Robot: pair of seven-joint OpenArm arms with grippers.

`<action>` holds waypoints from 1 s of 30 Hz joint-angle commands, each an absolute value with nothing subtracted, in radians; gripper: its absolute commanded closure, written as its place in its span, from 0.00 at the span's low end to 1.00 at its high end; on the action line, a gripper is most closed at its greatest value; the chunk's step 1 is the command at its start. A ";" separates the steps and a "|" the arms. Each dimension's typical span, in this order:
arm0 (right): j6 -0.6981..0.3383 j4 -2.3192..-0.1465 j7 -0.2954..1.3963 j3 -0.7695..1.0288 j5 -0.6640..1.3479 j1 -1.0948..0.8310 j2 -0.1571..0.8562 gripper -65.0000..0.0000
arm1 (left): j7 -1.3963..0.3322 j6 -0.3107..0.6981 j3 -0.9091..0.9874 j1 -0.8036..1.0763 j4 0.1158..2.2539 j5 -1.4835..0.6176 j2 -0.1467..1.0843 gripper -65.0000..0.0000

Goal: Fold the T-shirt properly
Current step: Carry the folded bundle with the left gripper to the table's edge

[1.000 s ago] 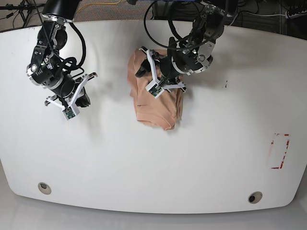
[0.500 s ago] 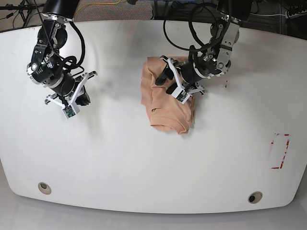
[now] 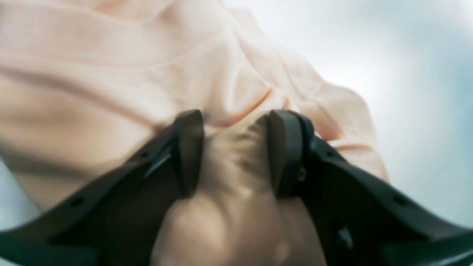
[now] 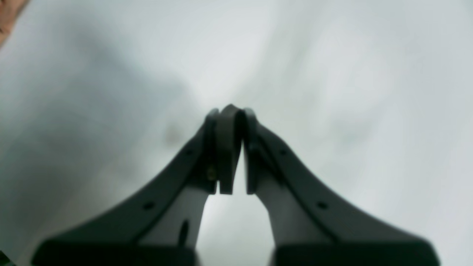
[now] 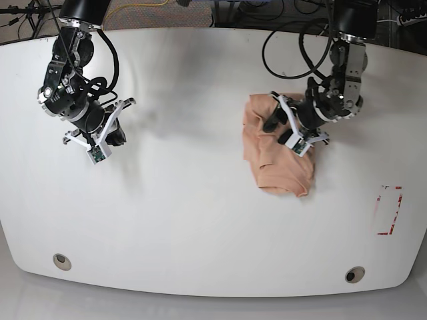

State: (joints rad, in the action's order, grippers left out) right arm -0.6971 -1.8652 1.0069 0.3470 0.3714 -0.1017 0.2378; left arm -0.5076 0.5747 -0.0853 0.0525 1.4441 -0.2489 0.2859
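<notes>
The peach T-shirt (image 5: 280, 170) lies as a folded bundle right of the table's centre. My left gripper (image 5: 281, 130) is down on its upper edge. In the left wrist view a thick bunch of the T-shirt (image 3: 111, 74) bulges between the two black fingers (image 3: 188, 147), and the left gripper (image 3: 236, 147) is shut on that cloth. My right gripper (image 5: 112, 137) hovers over bare table at the far left, well away from the shirt. In the right wrist view the right gripper (image 4: 229, 111) has its pads together and holds nothing.
The white table (image 5: 167, 220) has a red outlined rectangle (image 5: 389, 210) near its right edge and two round holes (image 5: 61, 261) (image 5: 354, 274) near the front. Cables hang behind the back edge.
My left gripper has dragged the T-shirt bundle rightward from the table's centre to the right of centre. The right arm has stayed where it was.
</notes>
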 commanded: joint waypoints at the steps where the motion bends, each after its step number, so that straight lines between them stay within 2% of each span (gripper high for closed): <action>1: -0.698 -1.888 0.986 0.352 0.386 -0.093 0.249 0.94 | -0.636 0.578 -0.054 0.064 1.403 -0.163 0.349 0.59; 11: -0.698 -1.888 0.986 0.352 0.386 -0.094 0.249 0.94 | -0.674 0.698 0.045 0.068 1.297 -0.163 0.533 0.59; 19: -0.698 -1.888 0.986 0.352 0.386 -0.094 0.248 0.94 | -0.664 0.698 0.140 0.068 1.170 -0.162 0.668 0.59; 30: -0.698 -1.888 0.986 0.346 0.387 -0.116 0.246 0.94 | -0.624 0.698 0.147 0.067 1.079 -0.162 0.820 0.59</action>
